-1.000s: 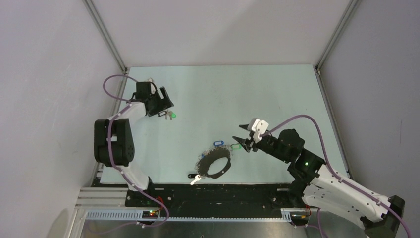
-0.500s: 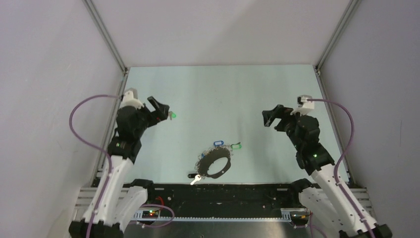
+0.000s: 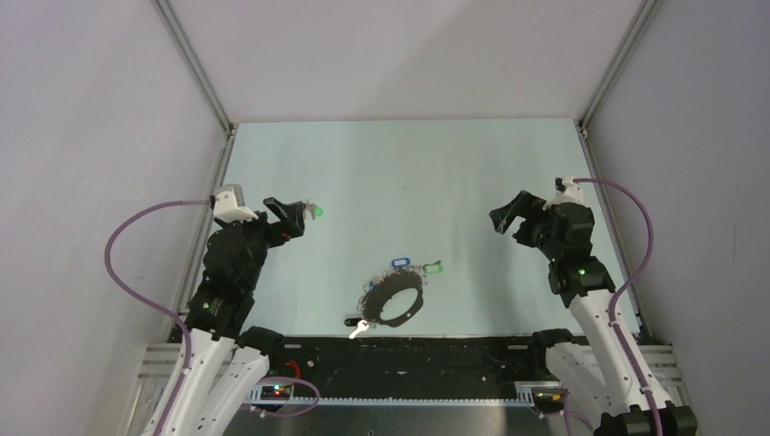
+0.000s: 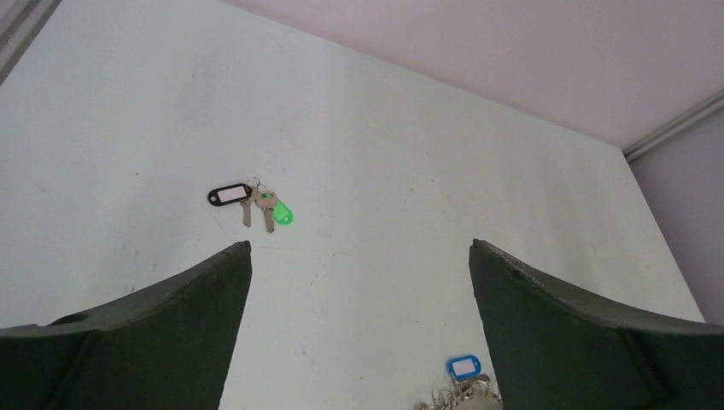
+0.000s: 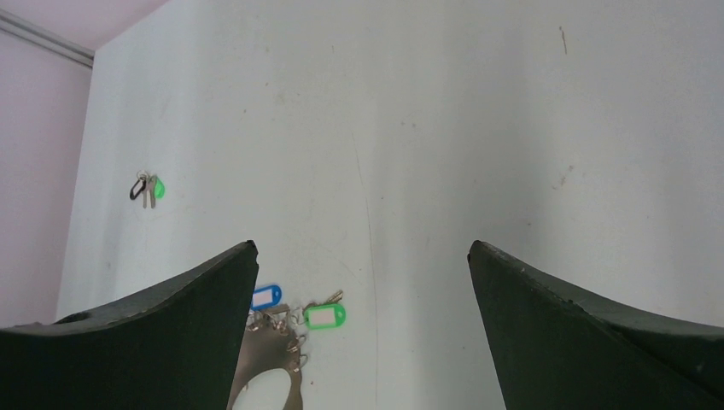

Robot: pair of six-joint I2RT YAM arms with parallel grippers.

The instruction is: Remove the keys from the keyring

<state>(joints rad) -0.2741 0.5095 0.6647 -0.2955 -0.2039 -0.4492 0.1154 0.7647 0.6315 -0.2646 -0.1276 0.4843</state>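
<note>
We see the left claw (image 3: 292, 212) and the right claw (image 3: 505, 216) spread, empty, above the desk (image 3: 409, 173). The keyring (image 3: 416, 309), keys (image 3: 400, 264) fanned on its far rim, lies between them toward the near edge; neither claw is clearly nearer.

no legible text or labels anywhere

Robot lab test cell here, plain grey panel walls (image 3: 100, 136), aluminium frame rails (image 3: 192, 65), pale table (image 3: 409, 182), black base plate (image 3: 436, 356), slotted cable duct (image 3: 399, 393)
</note>
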